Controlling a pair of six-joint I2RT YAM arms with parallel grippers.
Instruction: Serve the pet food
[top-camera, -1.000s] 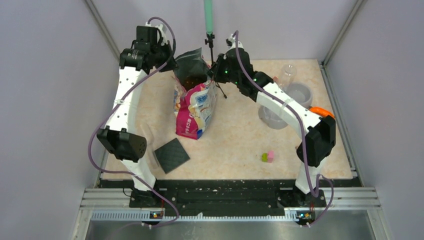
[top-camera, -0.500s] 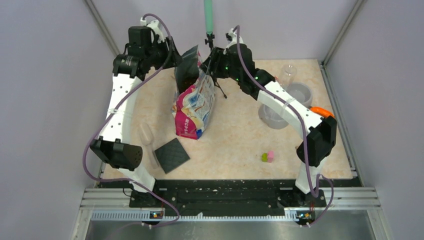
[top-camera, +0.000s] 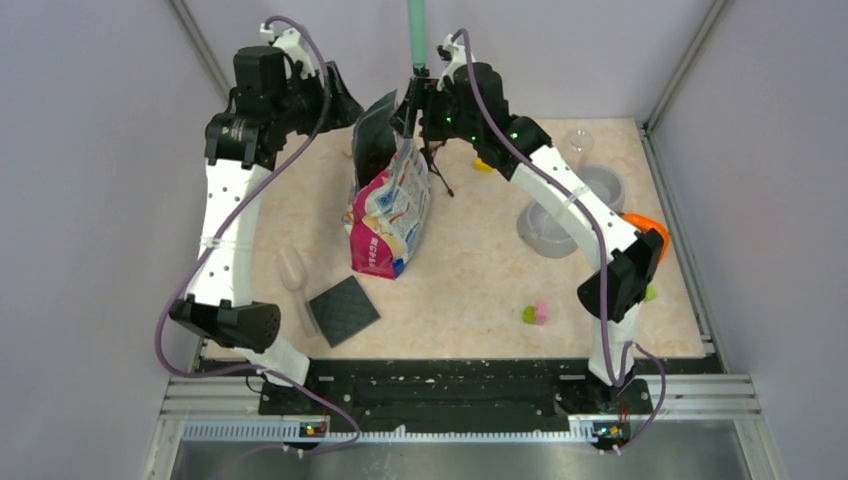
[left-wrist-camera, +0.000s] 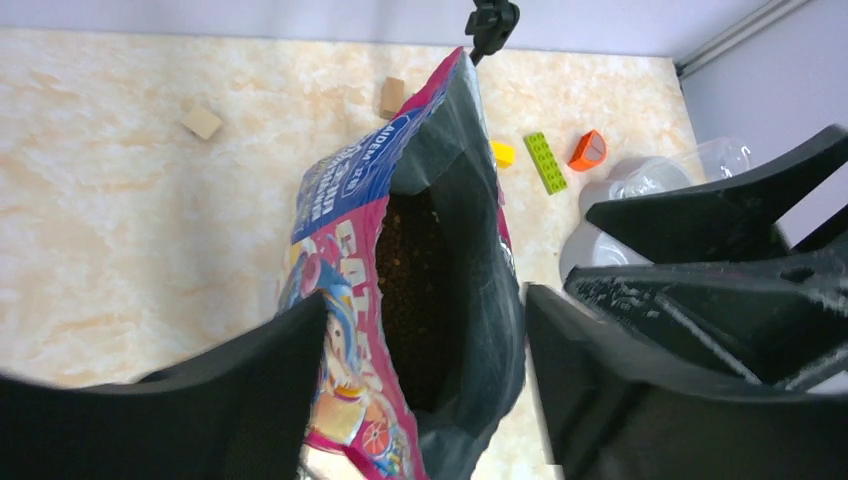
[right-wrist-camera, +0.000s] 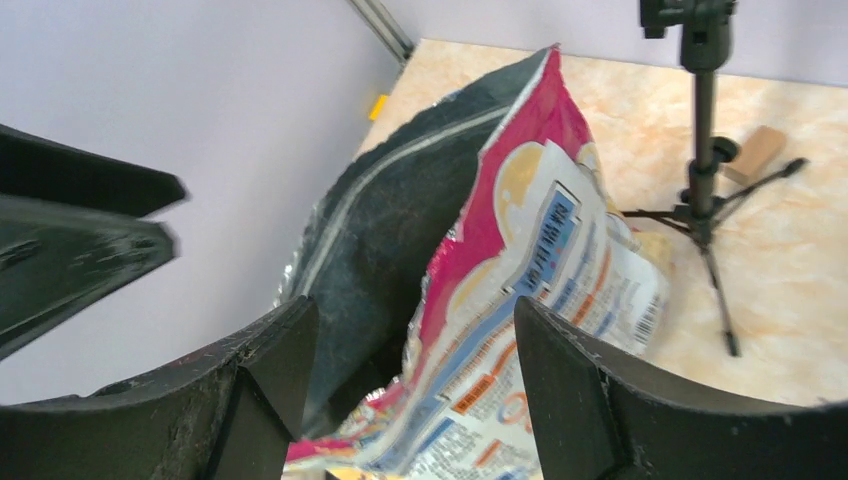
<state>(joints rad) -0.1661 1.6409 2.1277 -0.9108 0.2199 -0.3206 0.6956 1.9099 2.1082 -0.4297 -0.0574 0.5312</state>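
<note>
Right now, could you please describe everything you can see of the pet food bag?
The bag is a glossy pouch, pink and blue outside with cartoon print, and dark inside. It stands on the beige table towards the back, leaning a little, with its top wide open. Dark brown kibble shows deep inside it. The left fingers and the right fingers hang spread on either side of its mouth; whether they touch it I cannot tell.
</note>
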